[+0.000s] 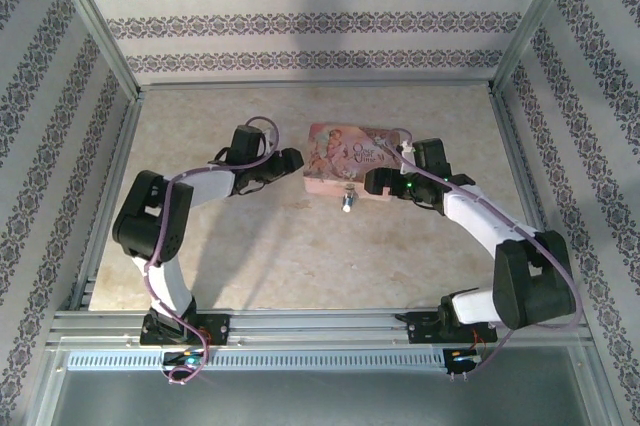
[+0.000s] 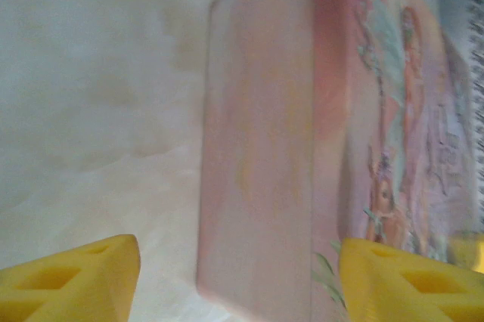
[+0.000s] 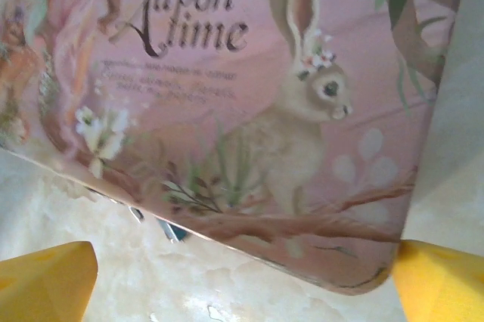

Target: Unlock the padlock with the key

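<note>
The padlock (image 1: 347, 204) is a tiny silvery and dark piece hanging on the clasp at the front of the pink printed box (image 1: 350, 159). In the right wrist view a teal bit of the padlock (image 3: 174, 230) peeks out under the box's (image 3: 287, 110) front edge. I cannot make out the key. My left gripper (image 1: 293, 160) stands open at the box's left end, the box's (image 2: 265, 171) corner between its yellow fingers (image 2: 83, 280). My right gripper (image 1: 372, 184) is open at the box's front right, with its fingers (image 3: 53, 280) either side of that corner.
The beige table (image 1: 300, 256) is enclosed by wallpapered walls and metal posts (image 1: 95, 21) at the left, back and right. A metal rail (image 1: 320, 326) runs along the near edge by the arm bases. Open tabletop lies in front of the box.
</note>
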